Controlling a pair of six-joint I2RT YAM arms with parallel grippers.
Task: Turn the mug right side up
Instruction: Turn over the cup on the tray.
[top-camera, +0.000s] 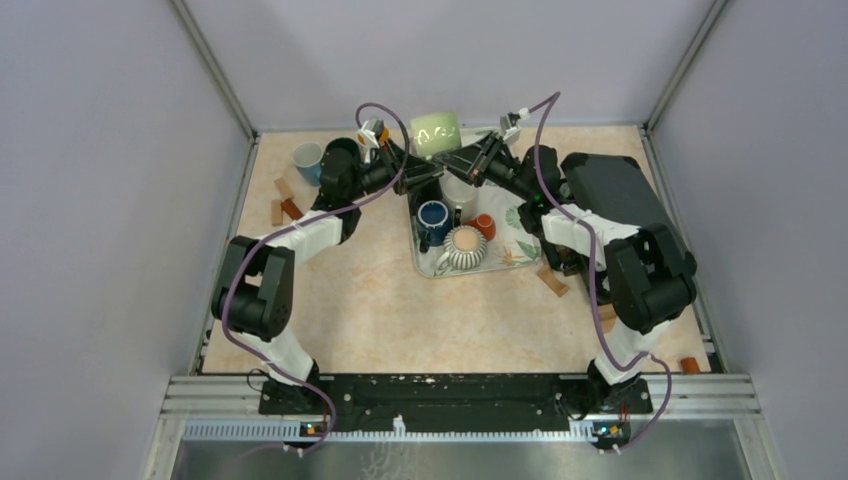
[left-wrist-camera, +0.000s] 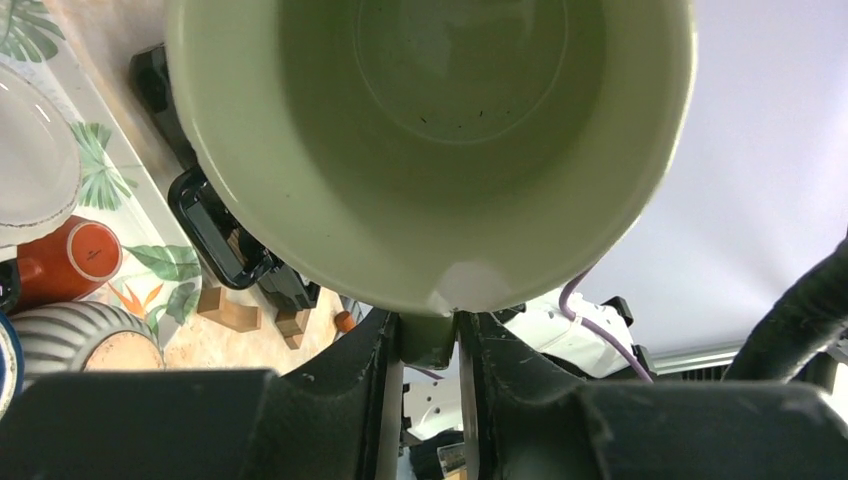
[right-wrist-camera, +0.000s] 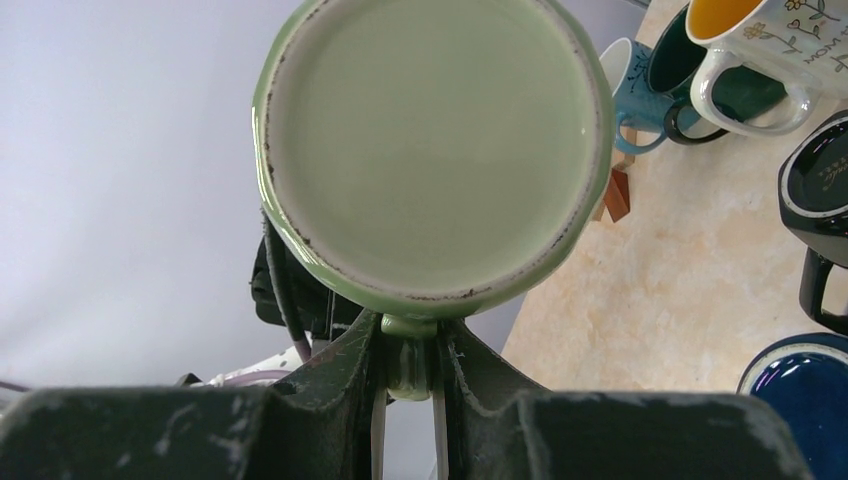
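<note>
Two grippers, top view: left gripper (top-camera: 420, 168) and right gripper (top-camera: 455, 160) meet at the green mug (top-camera: 435, 131) — it hangs in the air on its side.
Left wrist view: we look into the mug's open mouth; left gripper pinches its handle (left-wrist-camera: 428, 340).
Right wrist view: mug's bottom faces us — right gripper pinches the handle too.

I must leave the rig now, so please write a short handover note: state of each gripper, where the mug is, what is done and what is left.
Left gripper: shut on the light green ceramic mug, on what looks like its handle, from the mouth side.
Right gripper: shut on the same part, from the base side.
Mug: in the air over the far side of the table, lying sideways.
Done: mug lifted.
Left: tip it mouth up, then set it down.
</note>
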